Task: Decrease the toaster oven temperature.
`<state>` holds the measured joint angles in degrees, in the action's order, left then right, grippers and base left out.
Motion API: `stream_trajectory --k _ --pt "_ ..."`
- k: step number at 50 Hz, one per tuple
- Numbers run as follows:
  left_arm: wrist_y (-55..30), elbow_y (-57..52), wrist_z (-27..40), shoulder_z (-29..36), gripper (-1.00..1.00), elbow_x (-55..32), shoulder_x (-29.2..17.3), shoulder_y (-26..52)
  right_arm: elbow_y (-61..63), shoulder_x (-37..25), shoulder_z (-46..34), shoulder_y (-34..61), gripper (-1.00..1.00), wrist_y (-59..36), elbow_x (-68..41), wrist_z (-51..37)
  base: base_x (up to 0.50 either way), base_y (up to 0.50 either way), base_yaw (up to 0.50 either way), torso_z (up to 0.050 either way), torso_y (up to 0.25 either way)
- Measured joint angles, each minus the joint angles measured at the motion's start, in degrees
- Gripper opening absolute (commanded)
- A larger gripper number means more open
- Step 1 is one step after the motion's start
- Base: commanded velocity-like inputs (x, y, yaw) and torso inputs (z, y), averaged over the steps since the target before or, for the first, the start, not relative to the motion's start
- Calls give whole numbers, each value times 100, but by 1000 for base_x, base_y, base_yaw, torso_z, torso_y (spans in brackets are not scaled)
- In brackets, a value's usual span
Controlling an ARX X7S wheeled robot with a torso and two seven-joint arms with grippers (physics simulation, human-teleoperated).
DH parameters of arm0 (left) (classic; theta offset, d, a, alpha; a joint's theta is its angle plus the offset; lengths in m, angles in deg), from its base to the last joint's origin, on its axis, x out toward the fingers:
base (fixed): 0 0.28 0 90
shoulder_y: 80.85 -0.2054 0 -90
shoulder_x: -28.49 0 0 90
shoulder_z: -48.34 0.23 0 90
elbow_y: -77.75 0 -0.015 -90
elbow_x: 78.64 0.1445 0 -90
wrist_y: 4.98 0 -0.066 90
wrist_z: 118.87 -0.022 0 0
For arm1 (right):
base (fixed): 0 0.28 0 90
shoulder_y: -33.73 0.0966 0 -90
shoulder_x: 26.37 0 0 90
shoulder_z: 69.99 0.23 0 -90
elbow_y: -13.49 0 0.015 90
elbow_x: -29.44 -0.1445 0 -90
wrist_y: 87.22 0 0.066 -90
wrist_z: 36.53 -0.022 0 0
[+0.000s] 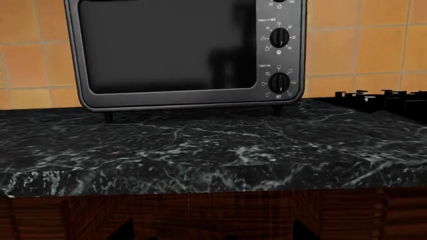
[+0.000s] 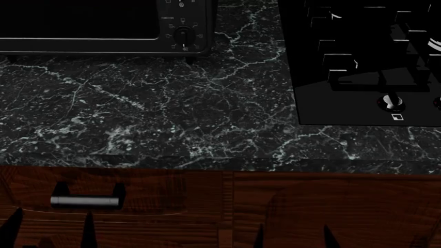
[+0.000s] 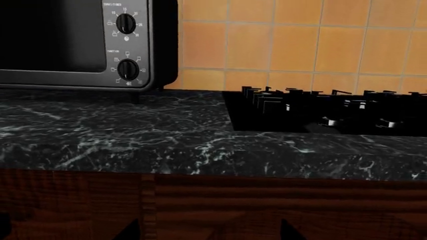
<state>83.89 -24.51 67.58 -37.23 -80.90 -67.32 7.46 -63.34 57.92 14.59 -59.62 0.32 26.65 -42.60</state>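
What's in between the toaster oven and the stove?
Only bare marble countertop. The head view shows nothing resting on the strip between the toaster oven and the stovetop; the right wrist view agrees.

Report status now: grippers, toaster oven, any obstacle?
Both grippers low before the cabinet, jaws unclear. Toaster oven on counter, knobs untouched. Path clear; stovetop beside.
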Motion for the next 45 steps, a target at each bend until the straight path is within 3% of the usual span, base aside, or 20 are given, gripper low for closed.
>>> stream_trajectory --k 9,23,45 --pt "-93 -611 -44 81 100 13 -224 -55 715 -146 -72 -27 100 -324 27 -64 0 0 0 0 0" --pt "-336 -1740 -688 455 100 -252 -857 -600 1907 -436 -186 267 100 -1430 4 3 0 0 0 0 0" --pt "-262 -2254 -1416 770 100 -921 -1371 -1168 3059 -496 -327 2014 100 -3949 -391 148 0 0 0 0 0"
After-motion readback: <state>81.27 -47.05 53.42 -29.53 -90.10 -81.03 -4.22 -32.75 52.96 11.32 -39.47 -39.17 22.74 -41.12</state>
